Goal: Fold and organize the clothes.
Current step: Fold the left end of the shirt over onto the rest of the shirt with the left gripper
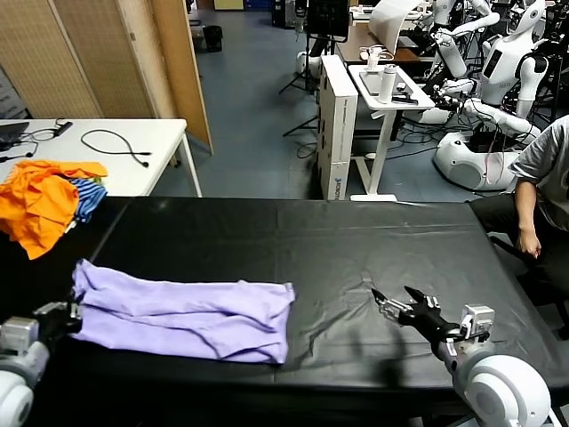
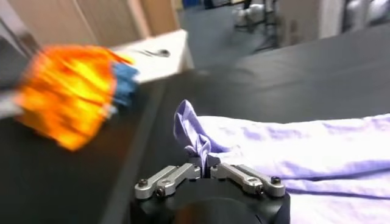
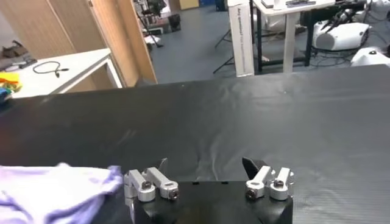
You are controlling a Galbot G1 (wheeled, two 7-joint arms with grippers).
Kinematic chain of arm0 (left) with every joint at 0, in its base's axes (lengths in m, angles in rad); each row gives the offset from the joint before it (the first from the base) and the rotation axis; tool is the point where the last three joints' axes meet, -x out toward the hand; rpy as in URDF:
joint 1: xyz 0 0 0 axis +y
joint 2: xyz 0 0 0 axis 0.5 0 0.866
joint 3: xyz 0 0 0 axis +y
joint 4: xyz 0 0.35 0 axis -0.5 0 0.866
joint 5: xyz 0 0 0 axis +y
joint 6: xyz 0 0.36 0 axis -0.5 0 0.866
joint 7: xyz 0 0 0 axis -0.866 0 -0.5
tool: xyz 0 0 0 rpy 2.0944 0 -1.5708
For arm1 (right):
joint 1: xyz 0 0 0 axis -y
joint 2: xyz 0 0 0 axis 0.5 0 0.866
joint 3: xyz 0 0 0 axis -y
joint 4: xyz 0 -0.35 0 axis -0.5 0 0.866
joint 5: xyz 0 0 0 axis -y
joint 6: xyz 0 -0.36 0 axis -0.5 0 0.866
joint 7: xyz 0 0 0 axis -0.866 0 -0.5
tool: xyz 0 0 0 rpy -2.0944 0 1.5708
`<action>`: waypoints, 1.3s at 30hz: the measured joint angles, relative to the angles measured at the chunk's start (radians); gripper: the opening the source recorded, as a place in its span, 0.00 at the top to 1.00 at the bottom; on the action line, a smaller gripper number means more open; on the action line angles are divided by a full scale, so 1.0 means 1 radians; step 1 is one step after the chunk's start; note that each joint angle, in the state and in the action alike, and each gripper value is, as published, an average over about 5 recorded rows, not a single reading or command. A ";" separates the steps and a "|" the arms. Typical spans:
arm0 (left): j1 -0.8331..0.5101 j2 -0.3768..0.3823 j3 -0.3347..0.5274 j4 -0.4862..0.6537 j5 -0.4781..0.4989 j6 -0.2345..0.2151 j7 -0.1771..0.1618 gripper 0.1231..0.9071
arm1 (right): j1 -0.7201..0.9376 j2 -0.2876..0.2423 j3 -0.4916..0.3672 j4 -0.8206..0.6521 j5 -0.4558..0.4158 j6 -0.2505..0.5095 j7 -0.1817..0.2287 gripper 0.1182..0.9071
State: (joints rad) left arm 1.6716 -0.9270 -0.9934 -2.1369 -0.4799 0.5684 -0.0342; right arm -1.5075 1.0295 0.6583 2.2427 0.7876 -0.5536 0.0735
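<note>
Lavender T-shirt (image 1: 182,318) lay bunched at lower left of the black desk (image 1: 338,249); left gripper (image 2: 206,163) jaws seemingly pinched its corner, while right gripper (image 1: 397,304) jaws gaped empty at lower right.

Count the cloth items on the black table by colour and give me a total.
Lavender: 1, the T-shirt, its corner pinched in the shut left claw
Orange: 1 heap, the orange garments; separate pieces cannot be told apart
Blue-striped: 1, the blue-striped cloth tucked in that heap
Total: 3
</note>
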 joint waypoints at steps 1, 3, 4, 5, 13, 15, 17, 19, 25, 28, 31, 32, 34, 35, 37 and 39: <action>-0.003 -0.011 0.009 -0.017 -0.018 0.011 -0.008 0.92 | -0.009 0.000 0.004 0.004 -0.005 0.009 -0.004 0.00; -0.012 -0.042 0.039 -0.056 -0.057 0.035 -0.025 0.92 | -0.027 0.001 0.012 0.012 -0.008 0.019 -0.008 0.00; -0.018 -0.060 0.059 -0.077 -0.076 0.047 -0.033 0.92 | -0.035 0.001 0.016 0.016 -0.010 0.021 -0.008 0.00; -0.023 -0.078 0.082 -0.097 -0.097 0.058 -0.041 0.92 | -0.043 0.003 0.020 0.019 -0.012 0.022 -0.008 0.00; -0.064 -0.198 0.264 -0.233 -0.222 0.100 -0.081 0.92 | -0.082 0.026 0.027 0.041 -0.043 0.025 -0.007 0.00; -0.078 -0.219 0.302 -0.247 -0.230 0.102 -0.088 0.92 | -0.089 0.032 0.027 0.045 -0.053 0.025 -0.007 0.00; -0.090 -0.239 0.337 -0.254 -0.236 0.103 -0.093 0.92 | -0.095 0.037 0.028 0.047 -0.059 0.026 -0.008 0.00; -0.098 -0.256 0.369 -0.258 -0.238 0.103 -0.093 0.92 | -0.099 0.038 0.029 0.048 -0.062 0.026 -0.008 0.00; -0.122 -0.299 0.438 -0.244 -0.222 0.100 -0.091 0.92 | -0.101 0.041 0.027 0.051 -0.065 0.026 -0.008 0.00; -0.135 -0.318 0.465 -0.230 -0.208 0.099 -0.089 0.92 | -0.100 0.042 0.023 0.051 -0.068 0.025 -0.007 0.00; -0.142 -0.337 0.490 -0.216 -0.197 0.097 -0.088 0.92 | -0.098 0.043 0.020 0.047 -0.071 0.024 -0.007 0.00; -0.143 -0.343 0.498 -0.211 -0.195 0.097 -0.087 0.92 | -0.097 0.044 0.018 0.045 -0.073 0.024 -0.006 0.00; -0.144 -0.353 0.512 -0.202 -0.191 0.096 -0.087 0.92 | -0.095 0.046 0.015 0.041 -0.076 0.024 -0.006 0.00; -0.144 -0.358 0.520 -0.197 -0.186 0.095 -0.087 0.92 | -0.094 0.047 0.014 0.040 -0.078 0.024 -0.006 0.00; -0.145 -0.368 0.535 -0.188 -0.169 0.093 -0.085 0.92 | -0.092 0.049 0.010 0.039 -0.081 0.024 -0.006 0.00; -0.149 -0.380 0.552 -0.177 -0.147 0.088 -0.082 0.92 | -0.091 0.050 0.007 0.038 -0.085 0.024 -0.006 0.00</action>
State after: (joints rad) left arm 1.5229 -1.3067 -0.4418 -2.3136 -0.6271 0.6565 -0.1163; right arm -1.5989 1.0798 0.6657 2.2804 0.7023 -0.5295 0.0671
